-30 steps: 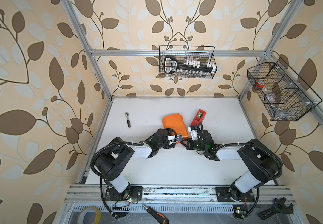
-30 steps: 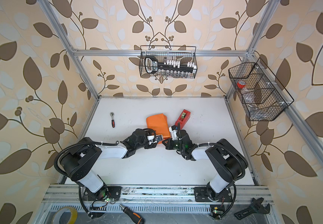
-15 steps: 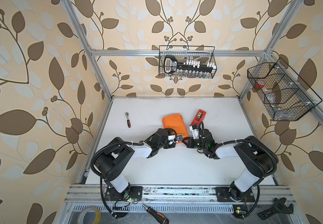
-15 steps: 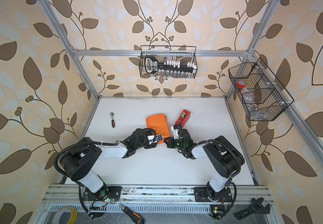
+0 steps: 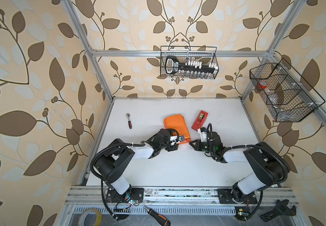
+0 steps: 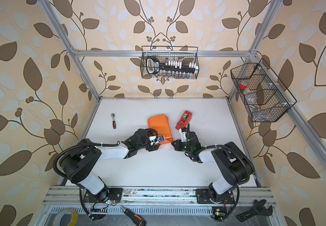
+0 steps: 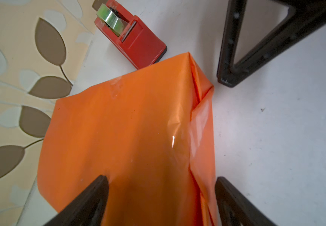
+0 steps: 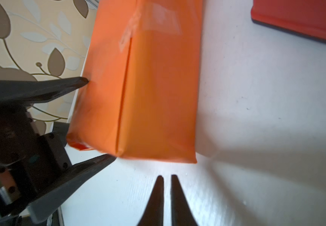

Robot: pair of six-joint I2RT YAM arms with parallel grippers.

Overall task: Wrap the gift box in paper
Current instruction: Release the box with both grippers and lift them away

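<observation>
The paper (image 5: 174, 125) (image 6: 158, 125) is folded bright orange side out around a flat block at the table's middle, so the gift box itself is hidden. A taped seam and a folded end flap show on the paper (image 7: 128, 127) (image 8: 148, 88). My left gripper (image 5: 181, 139) (image 6: 161, 139) (image 7: 161, 179) is open, its fingers spread on either side of the parcel's near end. My right gripper (image 5: 191, 142) (image 6: 172, 142) (image 8: 166, 176) hovers over bare table just short of the parcel's near corner. Only a narrow gap separates its fingers, and nothing is between them.
A red tape dispenser (image 5: 200, 120) (image 6: 184, 119) (image 7: 130, 39) stands just right of the parcel. A small ratchet (image 5: 129, 120) lies at the back left. Wire baskets hang on the back wall (image 5: 188, 62) and right wall (image 5: 283, 94). A screwdriver (image 5: 156, 214), tape roll (image 5: 90, 216) and wrench (image 5: 277, 212) lie below the front rail.
The left gripper's jaws have spread wider around the parcel's end. The right gripper's fingers, pressed together before, have parted by a slit, and it has drawn back slightly from the parcel.
</observation>
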